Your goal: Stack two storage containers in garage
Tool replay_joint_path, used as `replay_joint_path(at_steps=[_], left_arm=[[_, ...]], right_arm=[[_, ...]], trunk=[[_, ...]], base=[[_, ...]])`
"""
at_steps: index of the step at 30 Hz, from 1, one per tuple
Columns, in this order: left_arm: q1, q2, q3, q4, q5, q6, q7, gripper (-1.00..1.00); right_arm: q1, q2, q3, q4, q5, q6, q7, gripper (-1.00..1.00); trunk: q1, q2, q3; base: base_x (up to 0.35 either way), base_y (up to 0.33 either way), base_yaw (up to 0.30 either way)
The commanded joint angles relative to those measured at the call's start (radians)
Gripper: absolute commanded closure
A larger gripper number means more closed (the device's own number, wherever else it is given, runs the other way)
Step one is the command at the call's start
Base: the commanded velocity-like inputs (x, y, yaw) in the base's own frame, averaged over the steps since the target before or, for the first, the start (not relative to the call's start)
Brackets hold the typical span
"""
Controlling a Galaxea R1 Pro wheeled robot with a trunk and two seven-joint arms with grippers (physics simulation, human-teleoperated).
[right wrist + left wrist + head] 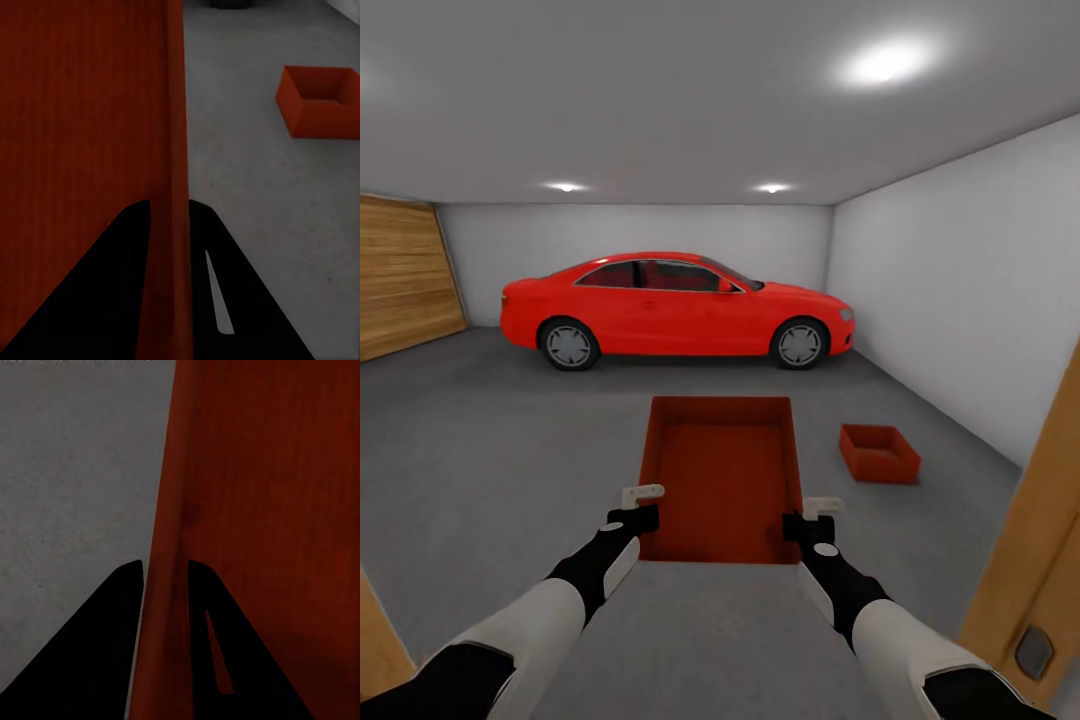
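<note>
I hold a red-orange open-topped storage container [722, 475] in front of me above the garage floor [490, 450]. My left gripper [642, 508] is shut on its left wall [166, 532]; the dark fingers [112, 622] straddle that wall in the left wrist view. On the opposite side my right gripper [807, 520] is shut on the right wall [176, 150]. The second storage container [879, 452] stands on the dark concrete floor ahead to the right, and it appears as a small box [319, 101] in the right wrist view.
A red car [675, 308] is parked across the back of the garage. A white wall [970, 290] runs along the right, with a light wooden door [1045, 560] close at the right edge. Wooden panelling [400, 275] covers the far left.
</note>
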Motion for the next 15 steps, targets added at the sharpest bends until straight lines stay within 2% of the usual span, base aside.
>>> replay_joint_path(at_steps=[1, 4, 11, 15], left_arm=[[0.0, 0.041, -0.016, -0.005, -0.016, 0.006, 0.081, 1.0], [0.0, 0.041, -0.016, -0.006, -0.016, 0.005, 0.081, 1.0], [0.0, 0.041, -0.015, -0.006, -0.017, 0.005, 0.081, 1.0], [0.0, 0.041, -0.015, -0.007, -0.017, 0.005, 0.082, 1.0]], right_arm=[[-0.002, -0.001, -0.045, 0.003, -0.014, -0.005, -0.052, 1.0], [-0.002, -0.001, -0.045, 0.003, -0.014, -0.005, -0.052, 1.0], [-0.002, -0.001, -0.045, 0.003, -0.014, -0.005, -0.052, 1.0], [-0.002, -0.001, -0.045, 0.003, -0.014, -0.005, -0.052, 1.0]], trunk=[[0.001, -0.001, -0.001], [0.001, -0.001, -0.001], [0.001, -0.001, -0.001], [0.001, -0.001, -0.001]], base=[[0.322, 0.0, 0.0], [0.321, 0.0, 0.0], [0.043, 0.007, 0.0], [0.08, 0.169, 0.0]])
